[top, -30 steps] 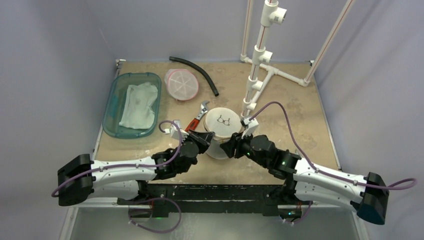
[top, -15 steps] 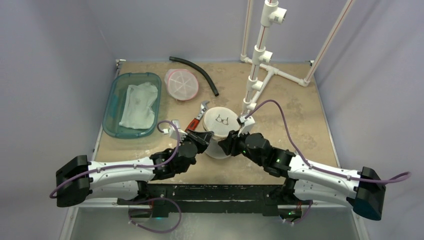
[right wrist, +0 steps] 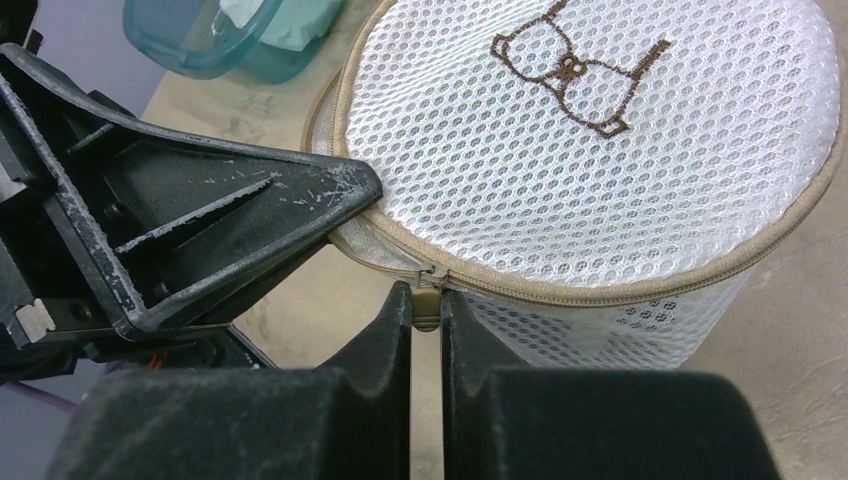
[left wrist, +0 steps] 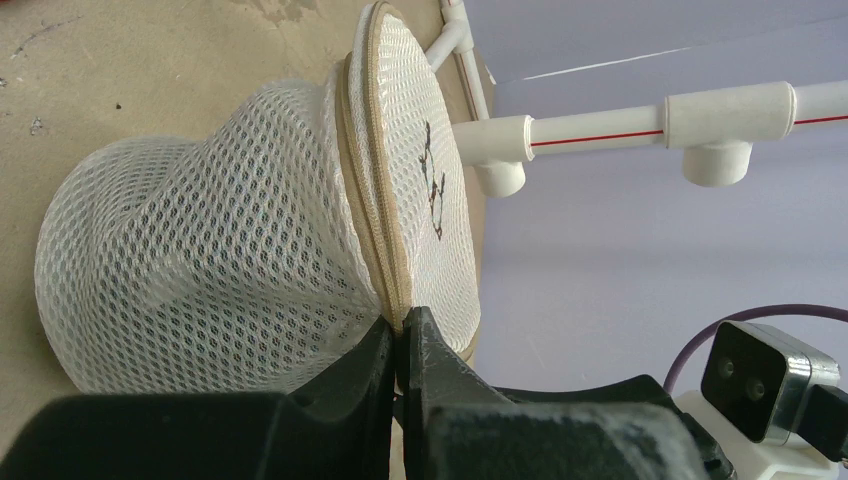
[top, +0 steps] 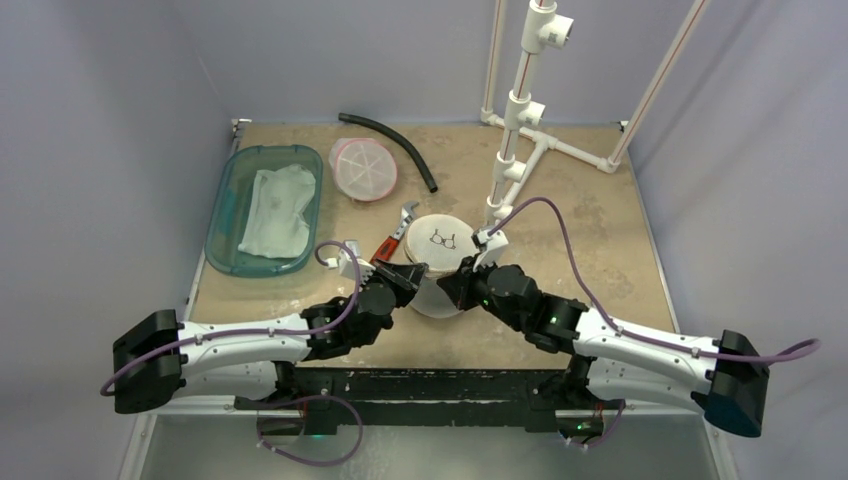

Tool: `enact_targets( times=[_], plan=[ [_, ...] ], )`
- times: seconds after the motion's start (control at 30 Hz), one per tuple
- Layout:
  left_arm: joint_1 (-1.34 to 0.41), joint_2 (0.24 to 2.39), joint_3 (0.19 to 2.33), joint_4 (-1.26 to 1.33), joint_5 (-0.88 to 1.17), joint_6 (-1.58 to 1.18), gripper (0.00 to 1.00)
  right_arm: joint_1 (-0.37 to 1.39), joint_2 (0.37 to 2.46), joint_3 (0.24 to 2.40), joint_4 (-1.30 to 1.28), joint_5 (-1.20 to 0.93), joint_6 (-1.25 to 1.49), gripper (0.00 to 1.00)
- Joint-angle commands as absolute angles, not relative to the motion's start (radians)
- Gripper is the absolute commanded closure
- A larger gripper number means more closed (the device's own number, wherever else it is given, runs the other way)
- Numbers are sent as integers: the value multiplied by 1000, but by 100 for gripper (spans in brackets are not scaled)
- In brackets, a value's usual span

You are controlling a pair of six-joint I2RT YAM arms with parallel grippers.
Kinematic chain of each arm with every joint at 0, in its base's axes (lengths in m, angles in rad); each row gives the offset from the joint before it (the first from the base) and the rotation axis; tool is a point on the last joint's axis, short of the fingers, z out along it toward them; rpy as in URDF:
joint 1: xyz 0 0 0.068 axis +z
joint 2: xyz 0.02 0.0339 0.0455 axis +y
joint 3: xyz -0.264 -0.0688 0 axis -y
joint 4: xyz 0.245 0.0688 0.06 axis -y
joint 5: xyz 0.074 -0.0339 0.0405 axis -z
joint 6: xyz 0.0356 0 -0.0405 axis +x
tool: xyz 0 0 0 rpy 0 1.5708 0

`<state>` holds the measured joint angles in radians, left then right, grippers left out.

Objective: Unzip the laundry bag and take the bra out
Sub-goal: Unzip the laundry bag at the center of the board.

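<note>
One teal translucent plastic tub (top: 225,215) holding a white cloth (top: 275,210) sits at the left edge of the desk (top: 600,260). Right of it, the left tool (left wrist: 400,335) is pinched tight on the tan zipper band of the white mesh cylindrical laundry bag (top: 445,255), which stands mid-desk with its zipper closed where it shows. On the bag's other side, the right tool (right wrist: 426,300) is clamped on the small tan zipper pull (right wrist: 426,318) at the near rim, and a white plastic pipe frame (top: 520,110) stands behind.

Laundry bag (right wrist: 650,150) — white open-mesh cloth; its zipper tape (right wrist: 600,297) — tan, woven, matt
</note>
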<state>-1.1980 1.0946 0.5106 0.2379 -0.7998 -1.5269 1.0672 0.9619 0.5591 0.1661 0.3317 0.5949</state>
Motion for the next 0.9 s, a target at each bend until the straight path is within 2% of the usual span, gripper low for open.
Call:
enact_targets(
  times=[0.0, 0.47, 0.87],
  plan=[
    [-1194, 1083, 512, 261, -812, -1536, 100, 1073, 929, 595, 174, 389, 601, 98],
    [-1194, 1007, 485, 211, -839, -1547, 100, 1073, 847, 556, 32, 456, 630, 100],
    [-1193, 887, 434, 128, -827, -1551, 100, 1070, 865, 527, 24, 560, 643, 100]
  ],
)
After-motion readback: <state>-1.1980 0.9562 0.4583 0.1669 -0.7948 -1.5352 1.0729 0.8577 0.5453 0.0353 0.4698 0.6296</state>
